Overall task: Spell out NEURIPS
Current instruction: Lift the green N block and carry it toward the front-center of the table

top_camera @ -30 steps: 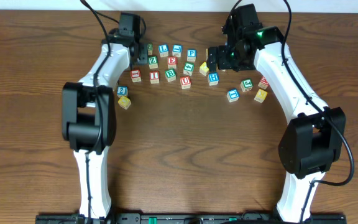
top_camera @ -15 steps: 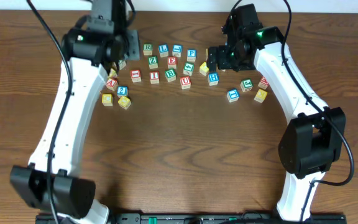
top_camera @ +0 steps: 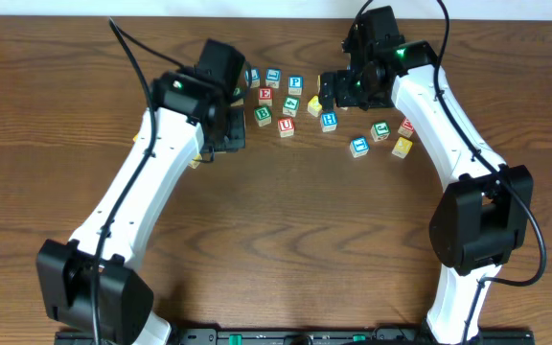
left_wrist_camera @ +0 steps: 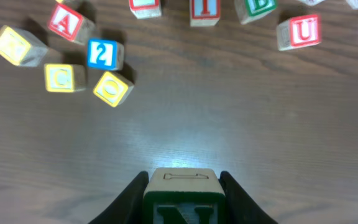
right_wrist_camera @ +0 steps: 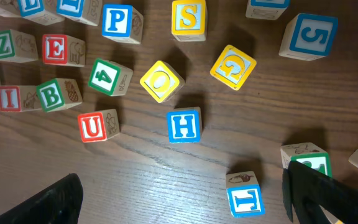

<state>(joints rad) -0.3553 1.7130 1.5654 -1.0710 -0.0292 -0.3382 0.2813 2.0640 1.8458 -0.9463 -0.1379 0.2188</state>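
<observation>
My left gripper is shut on the green N cube, held well above bare wood in front of the scattered cubes. From overhead that gripper sits left of the red U cube. The right wrist view shows red U, red E, red I, blue P and yellow S. My right gripper hangs open over the wood near the blue H cube, with nothing between its fingers. The R cube is hidden under the left arm.
Other cubes lie around: green B, green Z, green 4, yellow O, blue 5. Red A, blue 2 and yellow cubes sit at the left. The table's near half shows bare wood.
The left arm has lifted from among the cubes and moved toward the table's near side, carrying the N cube. The right arm has not moved.
</observation>
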